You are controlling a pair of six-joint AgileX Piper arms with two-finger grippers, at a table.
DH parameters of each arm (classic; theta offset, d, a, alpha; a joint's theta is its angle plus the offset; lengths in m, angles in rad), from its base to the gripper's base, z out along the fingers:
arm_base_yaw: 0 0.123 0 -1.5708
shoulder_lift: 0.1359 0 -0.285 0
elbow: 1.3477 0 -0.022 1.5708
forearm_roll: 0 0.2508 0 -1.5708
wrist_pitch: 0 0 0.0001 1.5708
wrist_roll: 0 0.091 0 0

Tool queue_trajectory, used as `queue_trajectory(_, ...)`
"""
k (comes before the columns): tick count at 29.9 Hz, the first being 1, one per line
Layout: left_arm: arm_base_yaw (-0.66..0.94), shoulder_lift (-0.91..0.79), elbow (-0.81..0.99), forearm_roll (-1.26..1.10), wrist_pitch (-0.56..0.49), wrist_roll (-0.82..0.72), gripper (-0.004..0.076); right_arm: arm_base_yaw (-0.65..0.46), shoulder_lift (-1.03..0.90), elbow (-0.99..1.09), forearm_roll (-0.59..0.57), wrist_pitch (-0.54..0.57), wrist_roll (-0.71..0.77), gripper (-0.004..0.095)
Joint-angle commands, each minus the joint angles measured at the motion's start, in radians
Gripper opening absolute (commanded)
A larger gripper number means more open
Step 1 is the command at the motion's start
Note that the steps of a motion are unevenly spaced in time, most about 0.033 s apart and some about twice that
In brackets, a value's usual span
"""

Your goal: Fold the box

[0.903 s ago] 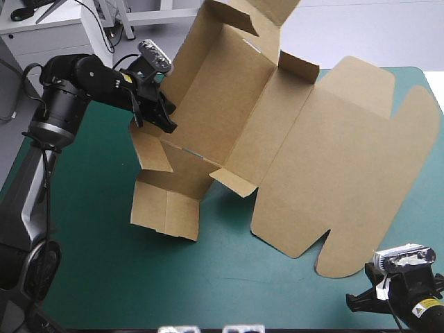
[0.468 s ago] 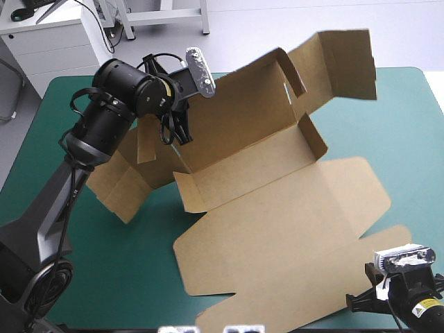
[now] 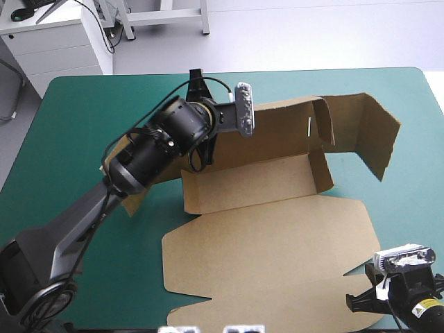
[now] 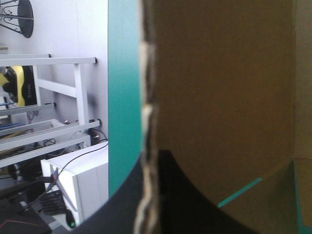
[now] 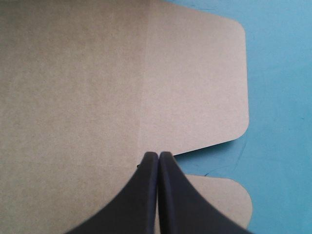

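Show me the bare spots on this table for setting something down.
Bare: the far-left corner of the table beyond the left arm; the near-left patch between that arm and the box; the right edge strip. Crowded: the middle and the near-right corner, by the right tool.

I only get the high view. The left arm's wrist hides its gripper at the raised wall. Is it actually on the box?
Observer: Yes. In the left wrist view, the left gripper is shut on the box, and the wall's raw edge runs up between its fingers.
Operator: And the right gripper? It's barely in my frame.
Observer: The right gripper is shut, its fingers meeting in one point with no board between them.
Operator: What's ahead of it?
Observer: The flat panel's edge, at the notch between two rounded flaps, with teal-green cover beside them.
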Motion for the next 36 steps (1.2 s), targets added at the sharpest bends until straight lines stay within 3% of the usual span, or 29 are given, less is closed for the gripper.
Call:
queue_trajectory(1,-0.039,-0.065,0.077,0.188,-0.153,-0.092,-0.0008,0.002,0.015,-0.026,0.016,-0.051,-0.002,-0.0019)
queue_trajectory(12,-0.055,-0.231,0.451,0.384,-0.465,-0.223,-0.0008,0.002,0.015,-0.026,0.016,-0.051,-0.002,-0.0019)
queue_trajectory(17,-0.055,-0.236,0.517,0.480,-0.473,-0.406,-0.0008,0.002,0.015,-0.026,0.021,-0.053,-0.002,-0.0019)
queue_trajectory(21,-0.055,-0.236,0.551,0.576,-0.494,-0.453,-0.0008,0.002,0.015,-0.028,0.048,-0.070,-0.002,-0.0019)
queue_trajectory(24,-0.055,-0.236,0.580,0.632,-0.499,-0.480,-0.0008,0.002,0.017,-0.038,0.093,-0.086,0.026,-0.0019)
queue_trajectory(29,-0.055,-0.236,0.651,0.782,-0.517,-0.662,-0.0008,0.002,0.020,-0.052,0.153,-0.111,0.038,-0.0019)
queue_trajectory(36,-0.055,-0.236,0.739,0.919,-0.531,-0.843,-0.0008,0.002,0.034,-0.121,0.154,-0.207,0.038,-0.0017)
